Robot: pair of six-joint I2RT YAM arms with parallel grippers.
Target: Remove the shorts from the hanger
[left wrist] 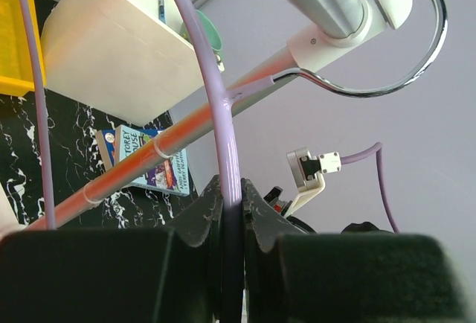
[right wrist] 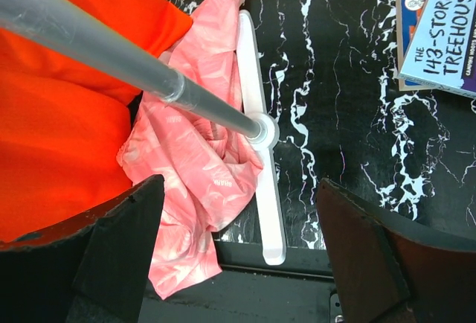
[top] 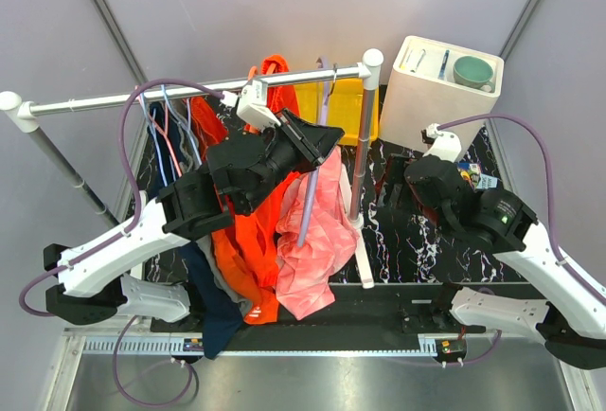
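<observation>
The pink shorts (top: 317,231) are off the lavender hanger (top: 308,205) whose chrome hook (left wrist: 416,55) sits over the rack's rail (top: 189,87). My left gripper (top: 317,138) is shut on that hanger's lavender bar (left wrist: 227,137), just below the rail. To its left the orange shorts (top: 248,259) hang on the same rack. In the right wrist view the pink shorts (right wrist: 201,159) bunch round the foot of the rack's post (right wrist: 111,48), with the orange shorts (right wrist: 67,114) beside them. My right gripper (right wrist: 238,256) stands open to their right, holding nothing.
Several hangers with clothes hang at the rail's left end. A white box (top: 440,98) with a green cup (top: 472,72) stands at the back right, a yellow bin (top: 341,108) behind the rack. Books (right wrist: 446,33) lie on the black marbled mat (right wrist: 349,114). The rack's white foot (right wrist: 260,152) lies across it.
</observation>
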